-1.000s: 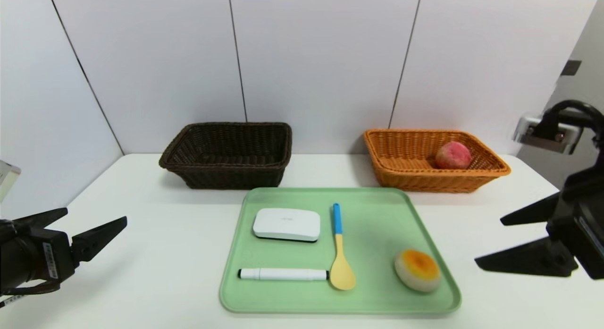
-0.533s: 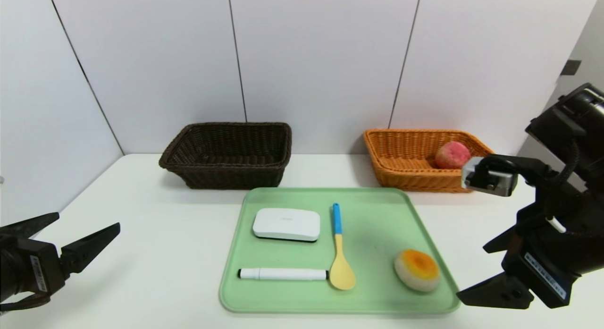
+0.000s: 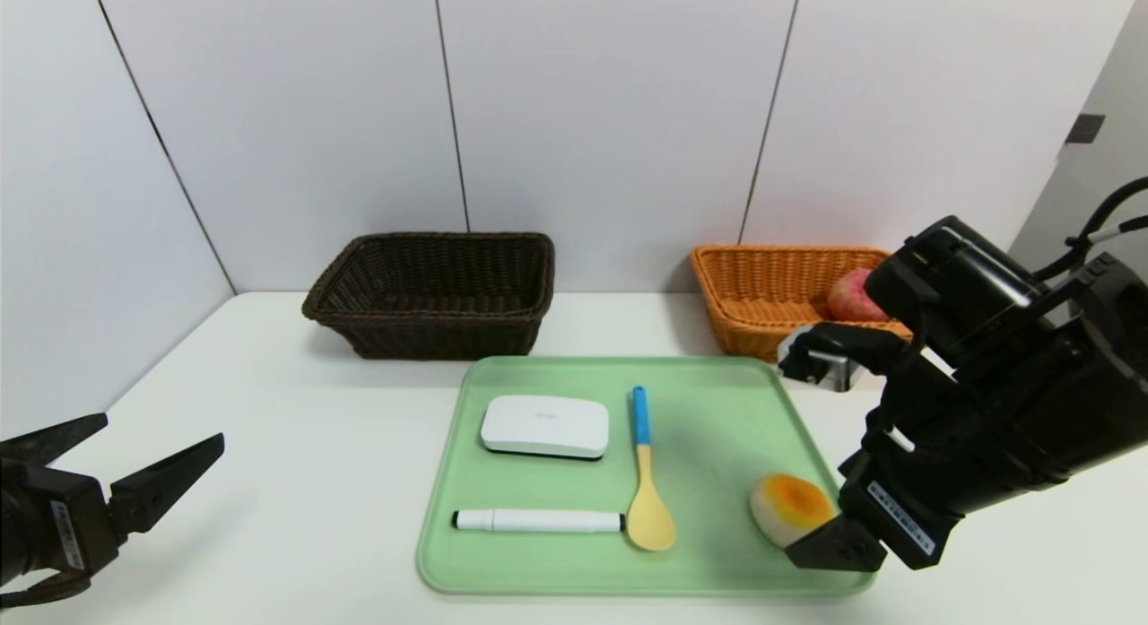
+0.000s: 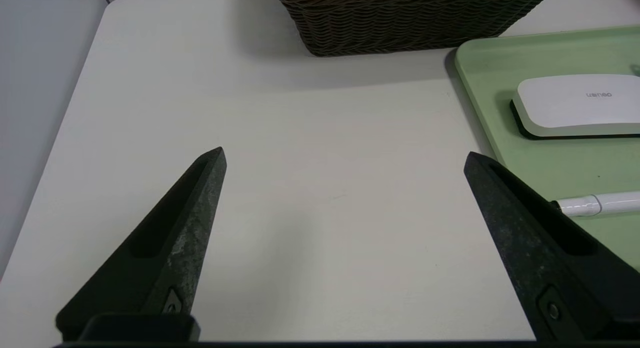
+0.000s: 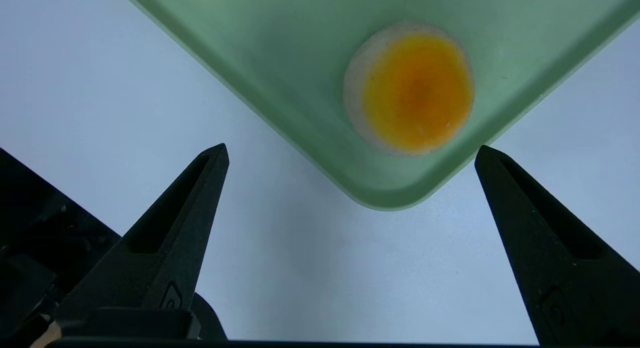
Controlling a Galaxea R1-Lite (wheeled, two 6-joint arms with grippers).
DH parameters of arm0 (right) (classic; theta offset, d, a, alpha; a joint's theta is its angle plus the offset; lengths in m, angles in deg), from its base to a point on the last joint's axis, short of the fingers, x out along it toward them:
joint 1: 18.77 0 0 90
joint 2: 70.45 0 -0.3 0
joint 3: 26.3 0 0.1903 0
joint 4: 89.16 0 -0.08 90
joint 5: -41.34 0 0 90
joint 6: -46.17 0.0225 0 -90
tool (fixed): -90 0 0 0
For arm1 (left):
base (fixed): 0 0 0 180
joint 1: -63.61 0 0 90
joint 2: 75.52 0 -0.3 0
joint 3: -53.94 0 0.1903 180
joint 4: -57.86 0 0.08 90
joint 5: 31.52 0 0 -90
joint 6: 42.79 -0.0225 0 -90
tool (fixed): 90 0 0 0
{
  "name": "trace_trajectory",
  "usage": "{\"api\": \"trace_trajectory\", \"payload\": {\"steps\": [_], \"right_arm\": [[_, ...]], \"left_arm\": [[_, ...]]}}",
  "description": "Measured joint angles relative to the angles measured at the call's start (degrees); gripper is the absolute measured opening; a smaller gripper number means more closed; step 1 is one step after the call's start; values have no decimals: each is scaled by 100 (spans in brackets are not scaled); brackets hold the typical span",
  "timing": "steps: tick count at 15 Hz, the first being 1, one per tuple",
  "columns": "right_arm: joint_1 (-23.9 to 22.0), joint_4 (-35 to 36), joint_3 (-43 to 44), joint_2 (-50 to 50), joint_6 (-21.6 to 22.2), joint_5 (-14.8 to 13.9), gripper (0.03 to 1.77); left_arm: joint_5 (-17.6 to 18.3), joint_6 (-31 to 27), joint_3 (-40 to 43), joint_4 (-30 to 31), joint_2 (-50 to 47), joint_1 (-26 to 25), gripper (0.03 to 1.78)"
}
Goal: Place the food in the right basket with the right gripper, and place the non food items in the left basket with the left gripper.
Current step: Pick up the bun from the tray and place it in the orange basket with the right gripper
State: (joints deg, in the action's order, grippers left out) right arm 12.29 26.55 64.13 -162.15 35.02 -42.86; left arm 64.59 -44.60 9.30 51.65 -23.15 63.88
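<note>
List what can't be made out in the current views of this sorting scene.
- Pink-red fuzzy peach in the orange woven basket: head view, partly covered by the right arm.
- Dark brown woven basket floor: head view, hidden behind its near wall; left wrist view cuts it off.
- Right claw: head view, only one finger shows beside the cream orange-topped bun.
- White marker: left wrist view, cut off by the edge.

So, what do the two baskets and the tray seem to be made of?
Left basket: dark brown woven wicker or plastic rattan; the weave strands show. Right basket: same weave, orange-tan. Tray: likely plastic, smooth matte green with moulded rounded rim.
</note>
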Motion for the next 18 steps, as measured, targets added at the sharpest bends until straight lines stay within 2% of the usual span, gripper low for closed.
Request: {"api": "trace_trajectory", "payload": {"steps": [5,13,14,18], "right_arm": [[-17,881,-435,-339,22,-169,170],[-133,992,-507,-657,24,-171,170],[-141,992,-507,-678,24,-171,170],[-226,1000,-500,-773,20,-167,170]], "left_arm": [[0,4,63,11,-11,0,169],[-30,119,-268,130,284,0,169],[-33,160,-306,347,394,0,169],[-16,322,-166,1930,970,0,169]]}}
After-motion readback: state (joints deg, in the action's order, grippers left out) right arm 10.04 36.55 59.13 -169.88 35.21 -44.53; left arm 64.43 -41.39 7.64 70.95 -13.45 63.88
